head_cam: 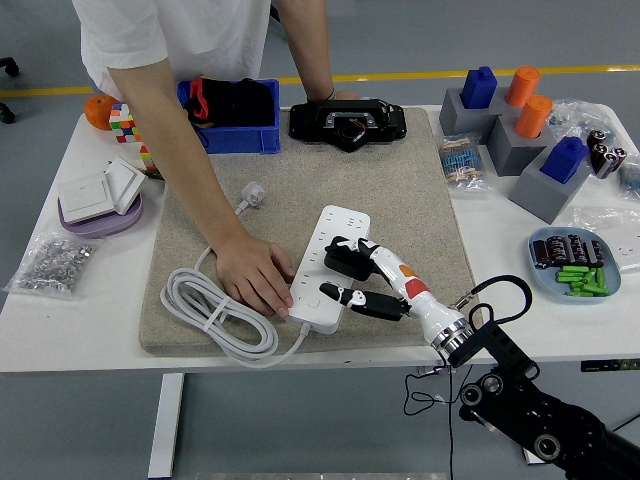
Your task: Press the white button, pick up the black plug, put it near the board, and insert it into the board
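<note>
Black plastic plug (347,257) is pinched in the right robot hand (362,276) directly over the white rectangular power board (335,228); a person's hand (257,279) steadies the board's left edge. Insertion is judged unfinished.

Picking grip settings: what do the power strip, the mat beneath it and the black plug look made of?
Power strip: smooth, glossy white plastic, apparently hard.
Mat: beige felt or carpet-like fabric, with a matte, fuzzy texture.
Black plug, in the right hand: matte black, probably plastic.
</note>
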`<state>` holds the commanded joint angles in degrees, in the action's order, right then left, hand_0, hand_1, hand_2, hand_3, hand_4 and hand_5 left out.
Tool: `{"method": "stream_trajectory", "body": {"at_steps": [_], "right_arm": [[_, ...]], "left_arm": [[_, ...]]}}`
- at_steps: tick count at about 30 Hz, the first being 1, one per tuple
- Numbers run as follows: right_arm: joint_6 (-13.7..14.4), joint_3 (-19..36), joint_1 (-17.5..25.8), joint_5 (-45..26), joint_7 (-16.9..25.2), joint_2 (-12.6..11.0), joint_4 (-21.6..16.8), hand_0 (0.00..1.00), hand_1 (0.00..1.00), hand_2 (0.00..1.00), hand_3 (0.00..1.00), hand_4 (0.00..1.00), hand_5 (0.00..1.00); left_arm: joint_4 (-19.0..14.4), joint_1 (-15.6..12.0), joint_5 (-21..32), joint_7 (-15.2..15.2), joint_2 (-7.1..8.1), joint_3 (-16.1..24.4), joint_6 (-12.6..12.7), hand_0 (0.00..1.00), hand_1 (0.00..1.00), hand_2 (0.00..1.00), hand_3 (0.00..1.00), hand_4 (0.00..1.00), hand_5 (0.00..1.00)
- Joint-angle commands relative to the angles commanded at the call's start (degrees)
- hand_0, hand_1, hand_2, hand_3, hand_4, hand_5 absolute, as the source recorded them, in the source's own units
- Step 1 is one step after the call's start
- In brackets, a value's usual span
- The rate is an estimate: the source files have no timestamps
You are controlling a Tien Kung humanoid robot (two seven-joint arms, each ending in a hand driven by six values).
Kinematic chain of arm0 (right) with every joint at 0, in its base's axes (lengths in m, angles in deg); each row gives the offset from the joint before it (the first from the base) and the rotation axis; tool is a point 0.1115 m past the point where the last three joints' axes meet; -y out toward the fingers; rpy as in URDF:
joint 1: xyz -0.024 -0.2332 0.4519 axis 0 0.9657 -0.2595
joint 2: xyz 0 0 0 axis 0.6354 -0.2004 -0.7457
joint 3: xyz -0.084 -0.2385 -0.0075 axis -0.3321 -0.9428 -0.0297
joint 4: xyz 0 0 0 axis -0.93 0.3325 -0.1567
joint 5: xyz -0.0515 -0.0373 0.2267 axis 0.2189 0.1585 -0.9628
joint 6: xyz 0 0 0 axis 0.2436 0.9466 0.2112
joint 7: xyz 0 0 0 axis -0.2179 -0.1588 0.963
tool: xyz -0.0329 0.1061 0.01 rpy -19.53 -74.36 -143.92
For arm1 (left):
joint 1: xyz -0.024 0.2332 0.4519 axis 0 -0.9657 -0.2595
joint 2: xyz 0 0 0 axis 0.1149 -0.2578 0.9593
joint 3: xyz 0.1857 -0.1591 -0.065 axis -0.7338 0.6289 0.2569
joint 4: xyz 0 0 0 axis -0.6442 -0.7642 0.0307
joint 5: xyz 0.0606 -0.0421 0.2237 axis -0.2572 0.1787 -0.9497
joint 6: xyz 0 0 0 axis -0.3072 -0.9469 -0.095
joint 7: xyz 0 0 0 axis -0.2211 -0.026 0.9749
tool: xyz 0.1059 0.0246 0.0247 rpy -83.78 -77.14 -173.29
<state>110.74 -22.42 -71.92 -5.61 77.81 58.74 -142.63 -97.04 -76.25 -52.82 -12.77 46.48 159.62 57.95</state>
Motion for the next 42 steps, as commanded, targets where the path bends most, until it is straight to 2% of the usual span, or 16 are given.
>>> {"method": "stream_trajectory", "body": {"at_steps": [25, 34, 42], "right_arm": [[-0.43, -3.94, -3.38, -0.75, -1.50, -0.12, 1.97, 0.966, 0.863, 0.805, 0.758, 0.998, 0.777], [-0.16, -0.35, -3.48, 0.71, -1.85, -1.41, -2.19, 0.965, 0.860, 0.800, 0.757, 0.998, 0.761], [-0.25, 5.20, -2.12, 3.19, -2.74, -2.79, -8.47, 0.963, 0.856, 0.797, 0.759, 0.998, 0.756]], "left_arm": [[0.00, 0.13, -0.12, 0.00, 0.12, 0.41, 0.06, 0.706, 0.662, 0.583, 0.677, 0.652, 0.278], [0.00, -0.05, -0.17, 0.07, 0.10, 0.60, 0.07, 0.706, 0.662, 0.582, 0.678, 0.650, 0.278], [0.00, -0.07, -0.41, 0.05, -0.08, 0.65, 0.09, 0.706, 0.662, 0.582, 0.678, 0.649, 0.277]]}}
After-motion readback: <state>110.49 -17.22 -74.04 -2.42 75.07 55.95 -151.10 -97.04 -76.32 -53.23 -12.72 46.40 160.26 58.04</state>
